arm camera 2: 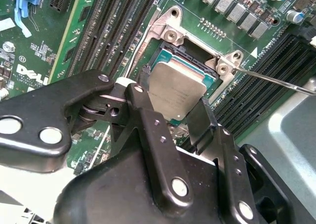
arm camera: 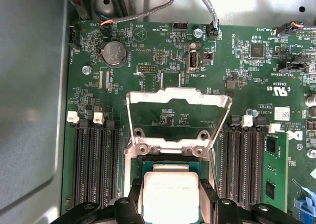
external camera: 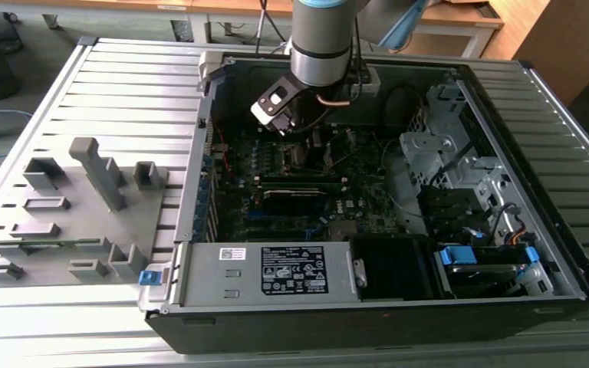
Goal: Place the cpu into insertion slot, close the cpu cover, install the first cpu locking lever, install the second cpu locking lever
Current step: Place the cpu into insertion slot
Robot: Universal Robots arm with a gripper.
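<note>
Two black fingers (arm camera 2: 143, 83) of the gripper (arm camera 2: 174, 93) pinch the cpu (arm camera 2: 177, 83) by opposite edges, so the gripper is clamped on the chip. In both wrist views the silver-grey top faces up and sits right over the insertion slot (arm camera 2: 190, 53), whose black frame shows past the chip's far edge. Whether the chip is fully seated or just above its bed, I cannot tell.

Just beyond the socket, in the first wrist view, the cpu cover (arm camera: 177, 98) stands tilted up on its hinge, with the green motherboard (arm camera: 148, 51) visible through its window. It is not closed. A thin locking lever (arm camera 2: 276, 80) in the second wrist view juts away from the socket corner, unlatched; a second lever I cannot make out. Long black memory slots (arm camera: 94, 159) flank the socket on both sides.

Farther out, the exterior view shows the arm reaching down into the open computer case (external camera: 376, 322), well apart from the power supply (external camera: 264, 272).

By my reading the first step is under way, and the cover and both levers are left.
</note>
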